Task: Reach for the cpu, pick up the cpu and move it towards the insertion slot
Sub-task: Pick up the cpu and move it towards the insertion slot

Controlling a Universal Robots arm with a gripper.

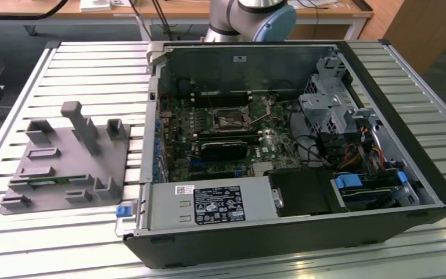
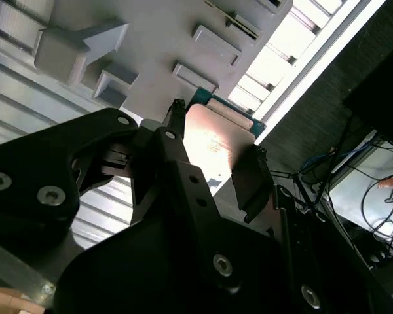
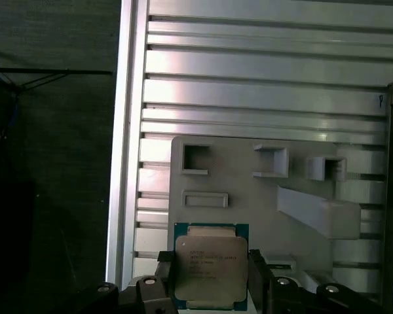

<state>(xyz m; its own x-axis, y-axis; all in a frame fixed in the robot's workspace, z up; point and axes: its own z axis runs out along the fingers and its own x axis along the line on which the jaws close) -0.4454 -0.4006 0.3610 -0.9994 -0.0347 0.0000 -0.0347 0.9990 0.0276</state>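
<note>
in both wrist views the gripper [image 3: 211, 282] [image 2: 213, 157] is clamped on opposite edges of the cpu [image 3: 209, 261] [image 2: 217, 139], with the grey fixture plate [image 3: 249, 199] behind it, while the insertion slot [image 1: 229, 121] sits near the centre of the exterior view inside the open computer case [image 1: 285, 247].

Hand [image 3: 209, 271] aloft, fingers [image 3: 258, 271] clamped on cpu [image 3: 211, 258].

Soft, even light fills the exterior view. The ribbed desk [image 1: 53, 244] shines pale, while the open case [image 1: 238, 250] is shaded inside. In the second wrist view the pincer [image 2: 216, 131] is a near-black mass against slats blown out to white, and warm glare washes the cpu [image 2: 213, 147]. In the first wrist view the slats gleam in streaks beside a dark floor [image 3: 46, 163].
</note>
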